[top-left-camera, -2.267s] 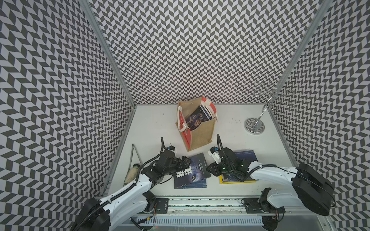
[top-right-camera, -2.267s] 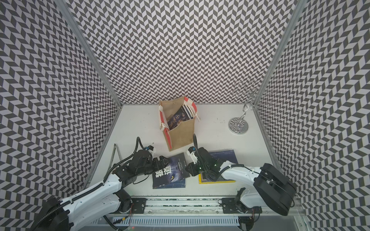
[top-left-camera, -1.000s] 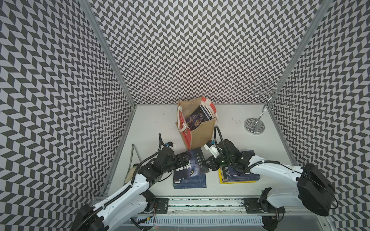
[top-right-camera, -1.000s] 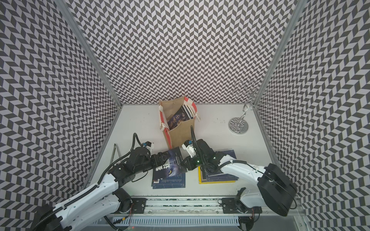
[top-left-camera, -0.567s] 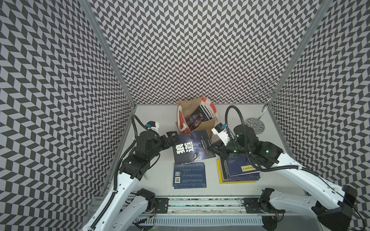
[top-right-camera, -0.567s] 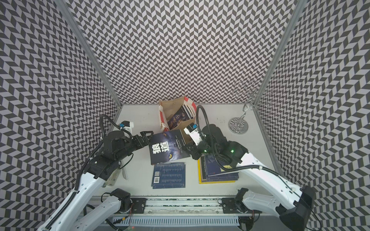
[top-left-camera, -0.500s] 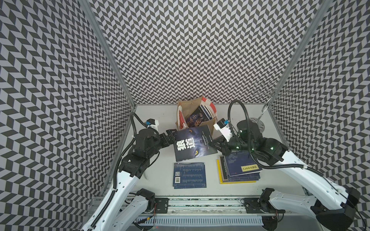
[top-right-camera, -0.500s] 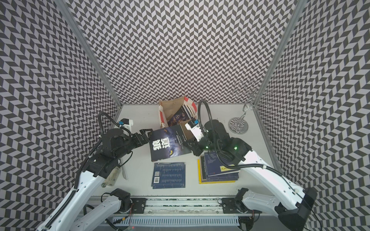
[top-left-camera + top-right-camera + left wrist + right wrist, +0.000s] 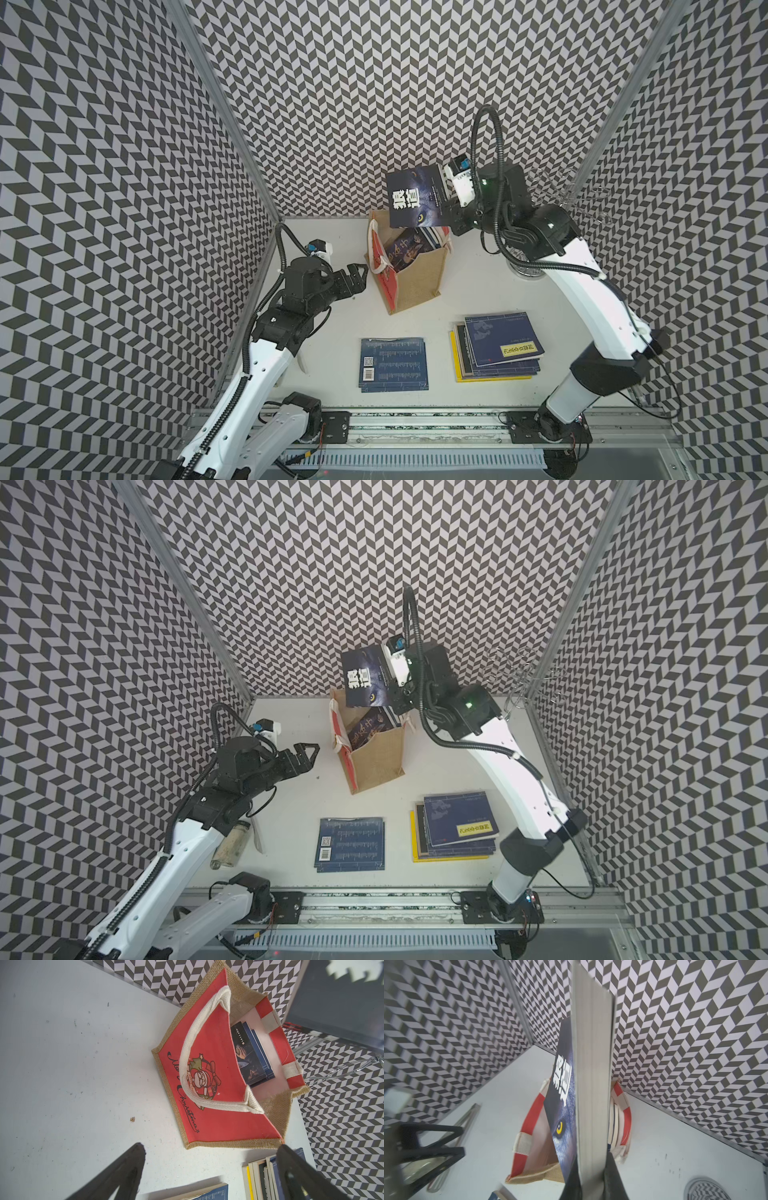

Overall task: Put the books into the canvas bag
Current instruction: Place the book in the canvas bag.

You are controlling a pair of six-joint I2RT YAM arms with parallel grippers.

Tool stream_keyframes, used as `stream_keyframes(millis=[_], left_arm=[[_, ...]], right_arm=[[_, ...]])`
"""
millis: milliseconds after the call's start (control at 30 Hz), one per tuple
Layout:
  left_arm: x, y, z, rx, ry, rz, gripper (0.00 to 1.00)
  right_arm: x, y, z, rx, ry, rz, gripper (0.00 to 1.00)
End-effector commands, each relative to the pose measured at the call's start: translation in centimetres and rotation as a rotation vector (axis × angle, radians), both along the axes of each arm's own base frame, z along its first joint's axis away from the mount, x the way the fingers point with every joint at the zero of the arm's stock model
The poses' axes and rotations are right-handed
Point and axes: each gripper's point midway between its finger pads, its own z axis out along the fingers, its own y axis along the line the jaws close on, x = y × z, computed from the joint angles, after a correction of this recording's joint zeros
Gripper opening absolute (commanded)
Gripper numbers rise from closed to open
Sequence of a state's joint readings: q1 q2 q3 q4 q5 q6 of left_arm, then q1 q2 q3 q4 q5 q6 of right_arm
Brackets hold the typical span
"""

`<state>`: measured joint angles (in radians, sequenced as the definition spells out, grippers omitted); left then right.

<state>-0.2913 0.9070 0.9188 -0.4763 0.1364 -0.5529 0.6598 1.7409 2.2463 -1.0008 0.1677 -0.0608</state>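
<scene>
Black wolf book (image 9: 417,202) hangs over the canvas bag (image 9: 415,279), pinched tight by the right gripper (image 9: 448,203). Left gripper (image 9: 360,271) is wide and holds nothing.

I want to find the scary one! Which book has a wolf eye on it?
The black wolf-eye book, held up over the bag by the right tool. The others are mostly blue.

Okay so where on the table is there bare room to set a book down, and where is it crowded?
Bare table: between the left gripper, the canvas bag and the single blue book; also between the bag and the right arm. Crowded: the front, where that book lies beside the book stack, and the left edge under the left arm.
</scene>
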Motion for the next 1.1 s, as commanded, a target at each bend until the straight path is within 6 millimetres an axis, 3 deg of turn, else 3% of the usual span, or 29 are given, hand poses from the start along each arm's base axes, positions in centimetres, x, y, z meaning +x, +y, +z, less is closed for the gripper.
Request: stream_keyframes(millis=[0,200,467,833,1067], left_arm=[[0.1,0.1,0.9,0.015,-0.028,-0.011,0.97],[0.7,-0.4,0.5,0.009,-0.016,-0.026,0.97],[1.4,-0.7,0.5,0.013,-0.011,-0.036,0.97],[1.8,-1.0,0.0,0.031,0.003,-0.051,0.97],[2.1,-1.1,-0.3,0.049,0.015,-0.057,0.97]], right_arm=[[0.8,-0.6,2.1,-0.081,-0.091,-0.055,0.0],[-0.4,1.5,1.1,-0.176,-0.123,0.008,0.0],[-0.1,3.7,-5.7,-0.364,-0.033,0.015,0.0],[1.7,6.0,-12.8,-0.568,0.019,0.016,0.0],[3.4,7.8,-16.2,-0.624,0.04,0.038,0.0]])
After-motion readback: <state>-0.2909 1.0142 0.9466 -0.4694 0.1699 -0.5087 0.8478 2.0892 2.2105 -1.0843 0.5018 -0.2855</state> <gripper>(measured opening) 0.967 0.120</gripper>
